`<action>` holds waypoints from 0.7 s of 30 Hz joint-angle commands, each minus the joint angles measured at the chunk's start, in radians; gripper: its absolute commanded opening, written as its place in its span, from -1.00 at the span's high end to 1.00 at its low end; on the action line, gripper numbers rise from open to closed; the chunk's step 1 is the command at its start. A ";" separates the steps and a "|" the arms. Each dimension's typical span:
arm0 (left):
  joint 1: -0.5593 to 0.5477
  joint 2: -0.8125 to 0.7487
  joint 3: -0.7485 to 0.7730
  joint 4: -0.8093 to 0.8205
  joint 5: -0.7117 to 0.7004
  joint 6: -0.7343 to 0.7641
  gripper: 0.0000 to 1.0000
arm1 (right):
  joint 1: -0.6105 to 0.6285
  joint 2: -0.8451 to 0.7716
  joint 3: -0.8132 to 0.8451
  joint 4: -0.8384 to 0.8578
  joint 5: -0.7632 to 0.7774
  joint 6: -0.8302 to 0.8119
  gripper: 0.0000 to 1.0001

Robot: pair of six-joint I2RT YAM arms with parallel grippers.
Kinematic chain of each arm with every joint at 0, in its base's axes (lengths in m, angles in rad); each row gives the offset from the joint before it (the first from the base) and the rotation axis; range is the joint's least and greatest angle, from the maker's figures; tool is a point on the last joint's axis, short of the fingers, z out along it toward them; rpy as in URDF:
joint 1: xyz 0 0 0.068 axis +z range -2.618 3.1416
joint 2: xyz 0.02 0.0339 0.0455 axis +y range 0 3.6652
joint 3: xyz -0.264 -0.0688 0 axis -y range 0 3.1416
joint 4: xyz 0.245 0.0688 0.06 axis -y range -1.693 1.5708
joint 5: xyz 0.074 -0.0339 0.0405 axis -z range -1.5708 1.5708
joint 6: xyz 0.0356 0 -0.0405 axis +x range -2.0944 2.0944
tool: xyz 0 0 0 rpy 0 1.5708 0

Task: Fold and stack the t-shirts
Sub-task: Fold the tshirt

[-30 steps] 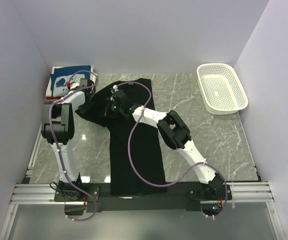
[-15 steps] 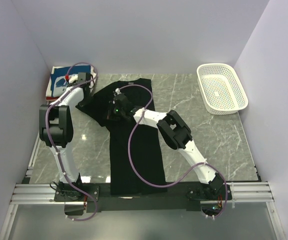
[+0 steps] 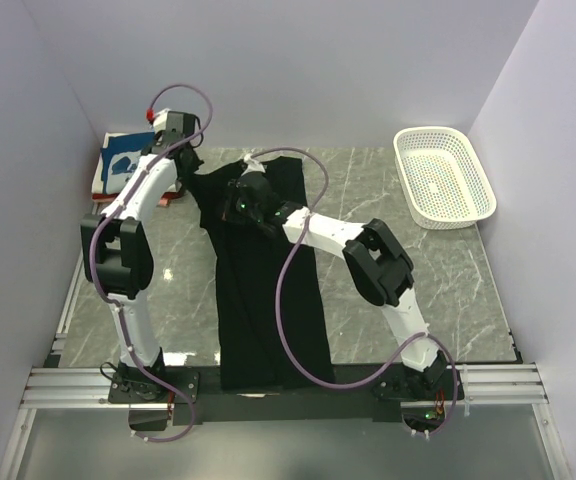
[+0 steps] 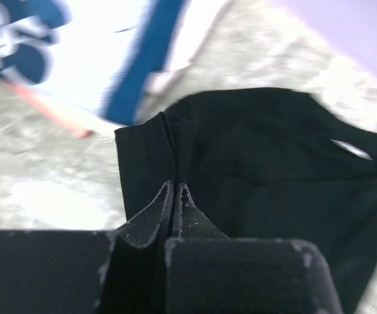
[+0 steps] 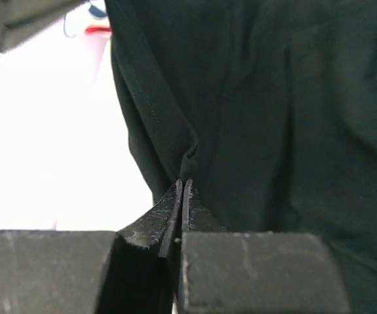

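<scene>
Now the left gripper (image 4: 174,193) and right gripper (image 5: 182,190) each pinch the shirt (image 3: 268,300) tight at eleven o'clock, but pulling apart could make it slip out.

From here the black t-shirt (image 3: 248,320) reads as soft, matt cloth, finely creased. The desk (image 3: 468,290) looks like smooth grey veined marble with a faint sheen. The basket (image 3: 444,185) is white perforated plastic. My left fingers (image 4: 150,217) are matt black and scuffed along their edges.
</scene>
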 commanded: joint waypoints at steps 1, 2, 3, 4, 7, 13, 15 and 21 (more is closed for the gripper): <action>-0.037 0.017 0.105 0.051 0.020 0.037 0.99 | -0.003 -0.089 -0.061 -0.015 0.111 -0.063 1.00; -0.047 0.024 0.129 0.053 0.026 0.043 0.99 | 0.000 -0.113 -0.092 -0.018 0.132 -0.069 1.00; -0.063 0.038 0.140 0.060 0.043 0.046 0.99 | 0.001 -0.124 -0.104 -0.023 0.173 -0.081 1.00; -0.073 0.044 0.151 0.063 0.046 0.047 0.99 | 0.000 -0.137 -0.116 -0.026 0.198 -0.088 1.00; -0.109 0.069 0.186 0.077 0.075 0.055 0.99 | 0.001 -0.180 -0.162 -0.043 0.270 -0.111 1.00; -0.171 0.100 0.202 0.131 0.125 0.058 0.99 | 0.001 -0.233 -0.241 -0.092 0.396 -0.120 1.00; -0.192 0.106 0.199 0.146 0.141 0.060 0.99 | 0.001 -0.252 -0.267 -0.107 0.433 -0.118 1.00; -0.232 0.124 0.192 0.183 0.179 0.067 0.99 | 0.003 -0.261 -0.288 -0.196 0.543 -0.105 1.00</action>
